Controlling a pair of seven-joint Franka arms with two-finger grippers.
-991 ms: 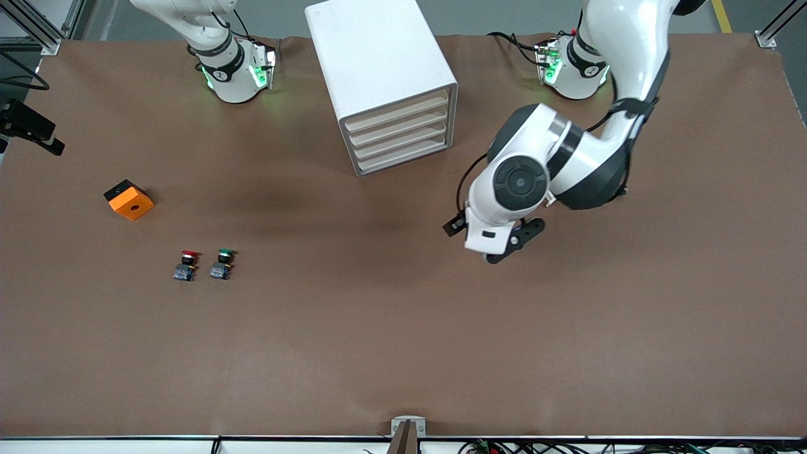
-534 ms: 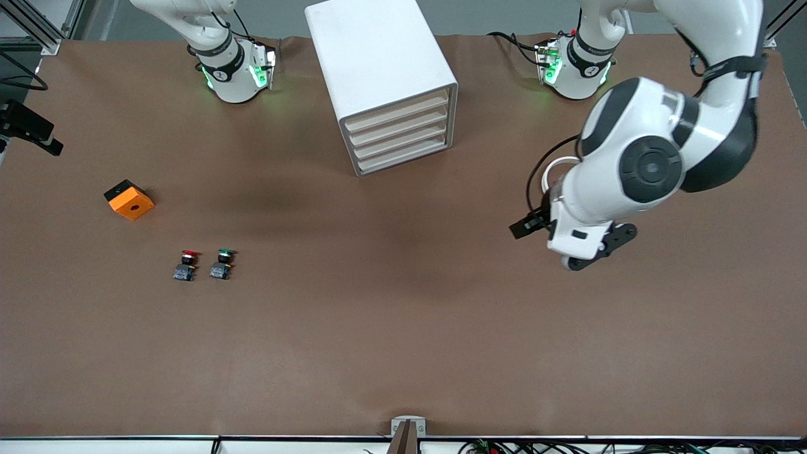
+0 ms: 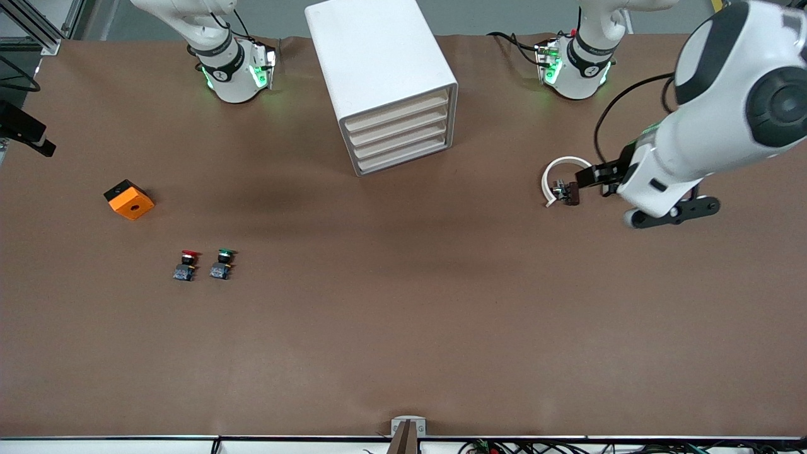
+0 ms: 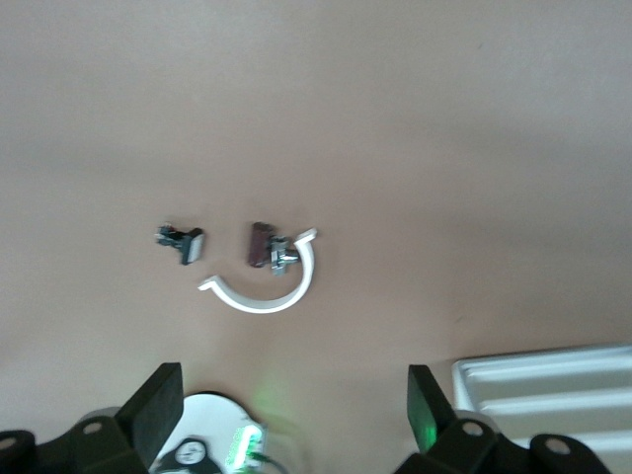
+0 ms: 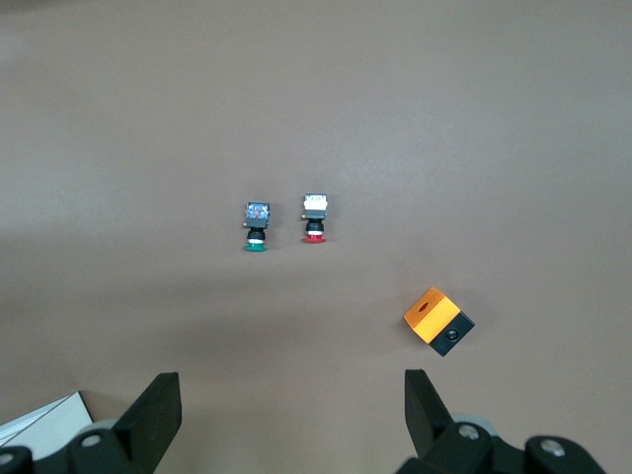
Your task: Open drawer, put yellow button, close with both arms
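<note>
The white cabinet (image 3: 378, 69) stands between the arm bases, and all four cream-fronted drawers (image 3: 400, 135) are shut. Its drawer fronts also show in the left wrist view (image 4: 553, 380). The yellow button is out of view. My left gripper (image 4: 291, 415) is open and empty, high over the table at the left arm's end, near a white curved piece (image 3: 558, 173). The left arm's fingers show in the front view. My right gripper (image 5: 293, 415) is open and empty, high over the red button (image 5: 315, 217) and the green button (image 5: 256, 225).
The red button (image 3: 186, 265) and green button (image 3: 220, 263) lie side by side toward the right arm's end. An orange box (image 3: 129, 200) sits farther from the camera than they do. A small dark clip (image 3: 567, 192) touches the white curved piece. Another small part (image 4: 183, 242) lies beside it.
The left arm has swung from in front of the cabinet toward its own end of the table and risen, uncovering the white curved piece. The drawers stay shut. The buttons have not moved.
</note>
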